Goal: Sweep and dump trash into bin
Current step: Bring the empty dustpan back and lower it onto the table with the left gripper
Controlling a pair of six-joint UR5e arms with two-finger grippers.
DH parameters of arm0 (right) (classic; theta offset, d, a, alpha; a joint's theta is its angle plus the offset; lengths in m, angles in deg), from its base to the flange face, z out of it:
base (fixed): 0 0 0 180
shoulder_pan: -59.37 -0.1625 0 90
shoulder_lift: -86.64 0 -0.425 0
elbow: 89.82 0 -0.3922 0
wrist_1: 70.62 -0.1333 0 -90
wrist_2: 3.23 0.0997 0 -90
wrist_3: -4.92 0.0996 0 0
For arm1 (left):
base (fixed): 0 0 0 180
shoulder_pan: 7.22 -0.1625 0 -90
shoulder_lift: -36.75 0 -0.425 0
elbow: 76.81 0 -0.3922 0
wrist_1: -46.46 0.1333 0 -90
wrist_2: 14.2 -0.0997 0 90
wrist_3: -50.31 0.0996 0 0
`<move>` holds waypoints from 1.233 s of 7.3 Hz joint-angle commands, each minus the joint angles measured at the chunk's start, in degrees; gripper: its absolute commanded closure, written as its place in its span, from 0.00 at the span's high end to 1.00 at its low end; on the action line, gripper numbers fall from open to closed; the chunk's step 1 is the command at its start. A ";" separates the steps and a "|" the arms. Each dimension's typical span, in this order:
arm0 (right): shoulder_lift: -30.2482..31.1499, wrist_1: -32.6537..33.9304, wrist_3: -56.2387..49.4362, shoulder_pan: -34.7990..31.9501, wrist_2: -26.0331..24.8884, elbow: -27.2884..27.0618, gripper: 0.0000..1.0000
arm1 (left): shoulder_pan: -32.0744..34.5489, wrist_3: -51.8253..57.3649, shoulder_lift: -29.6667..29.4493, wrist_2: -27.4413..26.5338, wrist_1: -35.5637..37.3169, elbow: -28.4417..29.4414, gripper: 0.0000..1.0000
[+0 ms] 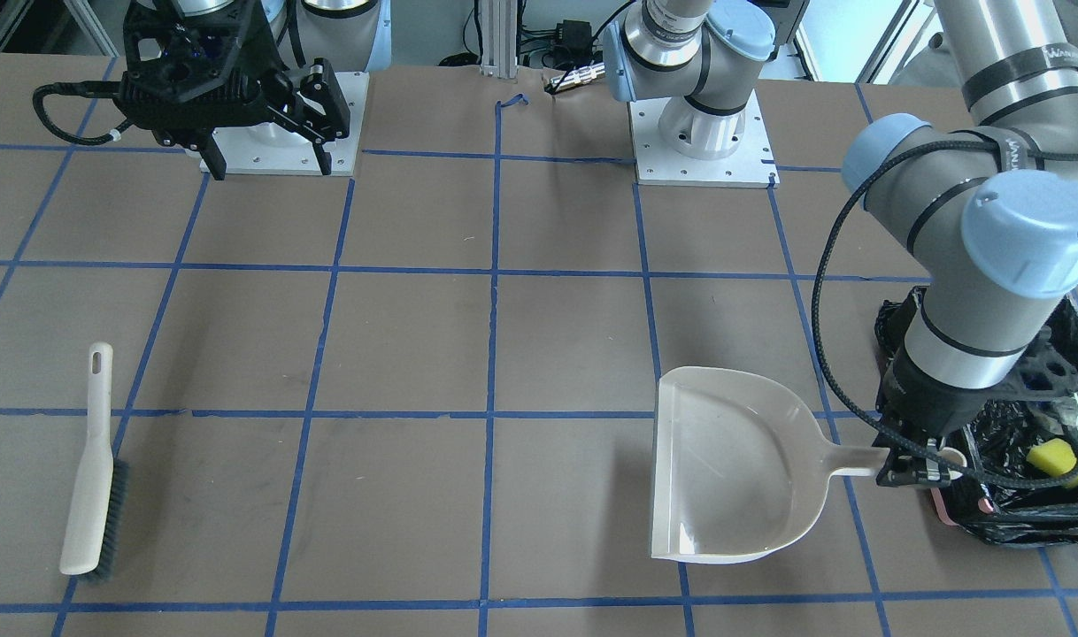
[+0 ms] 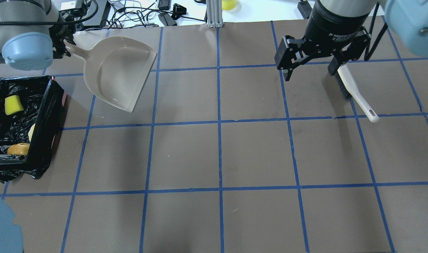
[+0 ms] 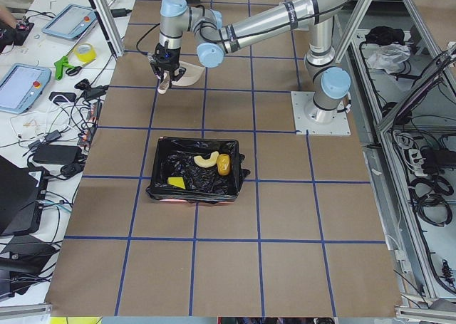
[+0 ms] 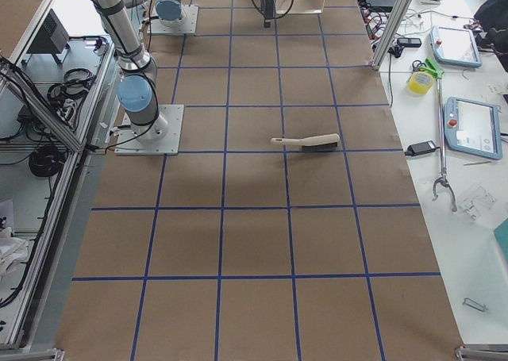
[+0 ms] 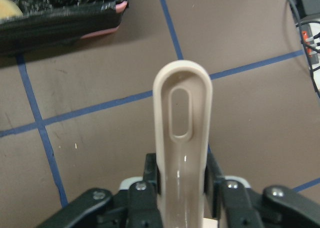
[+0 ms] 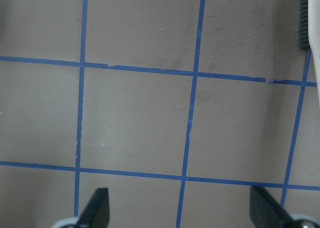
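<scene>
Brown tabletop [image 1: 415,336] under a blue tape grid. Clamped on the handle end of the beige dustpan [image 1: 734,478]: the left gripper [image 5: 182,185], just beside the bin [image 2: 47,116]. A grip that far out suits tipping the pan over the rim. Pan now empty, mouth turned away from the bin, held up off the tabletop. Inside the bin, on crinkly black liner: a yellow-green sponge wedge [image 2: 13,104], a curved tan croissant-shaped piece [image 3: 206,159], a glossy golden-brown lump [image 3: 224,164]. All the trash in, so dumping looks done. Well apart from the bin: the right gripper [image 2: 309,72], jaws wide and empty, raised off the tabletop. Likewise far from the bin, lying flat: the hand brush [image 1: 92,469].
</scene>
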 commanded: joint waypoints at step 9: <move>-0.08 0.00 0.01 0.00 0.00 0.00 1.00 | 0.05 -6.62 -10.80 0.50 0.25 1.65 0.00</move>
